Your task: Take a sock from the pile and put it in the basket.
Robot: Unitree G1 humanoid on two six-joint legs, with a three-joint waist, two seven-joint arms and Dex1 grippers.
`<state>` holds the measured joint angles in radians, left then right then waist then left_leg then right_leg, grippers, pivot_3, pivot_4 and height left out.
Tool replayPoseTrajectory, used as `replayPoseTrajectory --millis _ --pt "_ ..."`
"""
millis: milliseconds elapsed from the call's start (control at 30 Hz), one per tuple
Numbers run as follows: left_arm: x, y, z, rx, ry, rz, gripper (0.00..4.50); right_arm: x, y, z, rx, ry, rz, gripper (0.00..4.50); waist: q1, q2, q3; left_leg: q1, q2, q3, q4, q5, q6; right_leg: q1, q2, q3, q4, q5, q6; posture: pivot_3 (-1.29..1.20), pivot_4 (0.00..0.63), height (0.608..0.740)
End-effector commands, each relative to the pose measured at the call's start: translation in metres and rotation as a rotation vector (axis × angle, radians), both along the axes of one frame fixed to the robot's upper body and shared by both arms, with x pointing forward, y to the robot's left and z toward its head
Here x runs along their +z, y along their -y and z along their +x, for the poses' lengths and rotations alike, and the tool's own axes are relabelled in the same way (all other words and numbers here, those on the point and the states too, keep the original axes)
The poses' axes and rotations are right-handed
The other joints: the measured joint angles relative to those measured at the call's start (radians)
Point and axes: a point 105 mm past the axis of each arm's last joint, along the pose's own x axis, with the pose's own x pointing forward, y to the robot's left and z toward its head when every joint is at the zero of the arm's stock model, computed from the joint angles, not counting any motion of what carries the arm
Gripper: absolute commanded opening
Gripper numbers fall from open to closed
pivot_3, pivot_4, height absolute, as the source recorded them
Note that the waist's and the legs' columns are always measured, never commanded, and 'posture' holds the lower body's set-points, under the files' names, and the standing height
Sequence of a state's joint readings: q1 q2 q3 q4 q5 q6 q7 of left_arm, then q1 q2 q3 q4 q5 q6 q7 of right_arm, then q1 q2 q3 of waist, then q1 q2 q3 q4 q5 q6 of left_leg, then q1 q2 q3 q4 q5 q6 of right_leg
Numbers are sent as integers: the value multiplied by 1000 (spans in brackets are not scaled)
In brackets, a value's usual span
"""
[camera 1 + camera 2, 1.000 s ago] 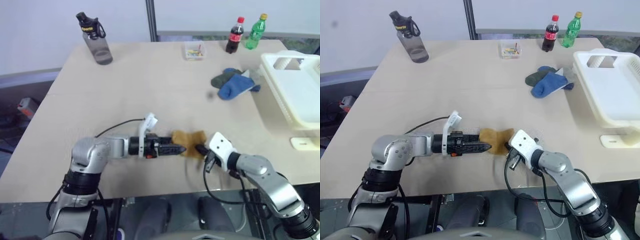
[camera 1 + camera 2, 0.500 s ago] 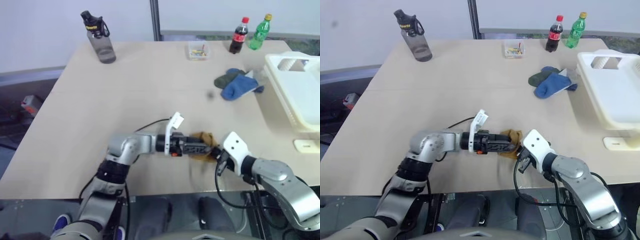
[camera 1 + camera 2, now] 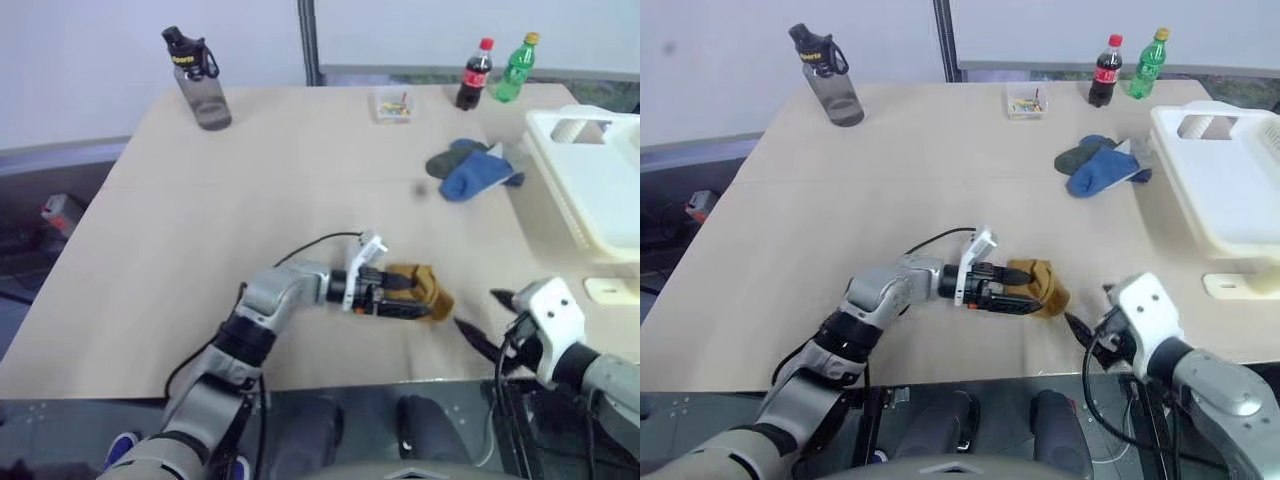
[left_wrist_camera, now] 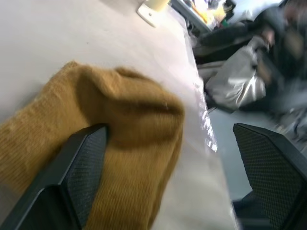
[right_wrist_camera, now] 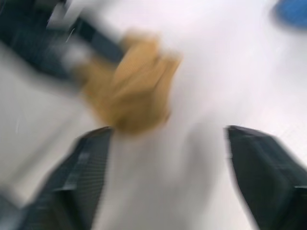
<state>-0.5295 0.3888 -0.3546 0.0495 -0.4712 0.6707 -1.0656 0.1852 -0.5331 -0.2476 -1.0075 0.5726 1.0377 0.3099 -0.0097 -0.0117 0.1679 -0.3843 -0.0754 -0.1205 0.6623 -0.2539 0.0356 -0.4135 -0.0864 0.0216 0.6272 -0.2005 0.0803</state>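
Observation:
A mustard-yellow sock lies near the table's front edge. My left gripper reaches across from the left and stands open around its near end; in the left wrist view one finger rests on the sock. My right gripper is open and empty, a short way to the right of the sock and apart from it. The pile, blue and dark green socks, sits at the back right. Beside it, at the table's right edge, stands the white basket.
A grey water bottle stands at the back left. A cola bottle, a green bottle and a small clear box line the far edge. A small white piece lies in front of the basket.
My right gripper opened, let go of the mustard sock and drew back to the right. My left gripper moved right onto the sock.

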Motion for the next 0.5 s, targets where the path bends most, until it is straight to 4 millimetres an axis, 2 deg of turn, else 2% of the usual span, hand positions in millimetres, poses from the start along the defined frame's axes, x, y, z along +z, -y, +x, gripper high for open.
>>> replayPoseTrajectory --millis 33,167,267,367,433,500 --pt "34 -13 -2 0 223 -71 4500 3 -12 13 -10 -19 72 4445 2 1 0 0 0 0 -1 0 0 -1 0 0 0 1 -1 0 150 740" --pt "45 -32 -5 36 337 -58 4500 -5 -23 32 -1 -90 119 4445 18 2 1 -4 -3 0 -3 0 0 -4 1 -1 -1 3 -4 0 150 740" --pt "50 -47 -7 58 398 -37 4500 -18 -29 36 12 -168 155 4445 25 2 1 -6 -6 0 -5 0 0 -7 -1 0 -3 3 -4 0 150 740" --pt "54 -57 -13 83 420 -35 4500 -53 -23 30 -13 -308 116 4445 25 2 1 -14 -7 0 -6 3 -4 -14 -1 0 -3 3 -3 0 150 740" --pt "53 -60 -15 85 442 -25 4500 -64 -21 26 -13 -349 106 4445 22 3 0 -14 -7 1 -6 3 -4 -15 -1 0 -2 3 -3 0 150 740" --pt "52 -62 -17 91 456 -21 4500 -71 -21 23 12 -371 79 3929 23 3 0 -13 -7 1 -7 3 -4 -15 -1 1 -2 3 -3 0 150 740"
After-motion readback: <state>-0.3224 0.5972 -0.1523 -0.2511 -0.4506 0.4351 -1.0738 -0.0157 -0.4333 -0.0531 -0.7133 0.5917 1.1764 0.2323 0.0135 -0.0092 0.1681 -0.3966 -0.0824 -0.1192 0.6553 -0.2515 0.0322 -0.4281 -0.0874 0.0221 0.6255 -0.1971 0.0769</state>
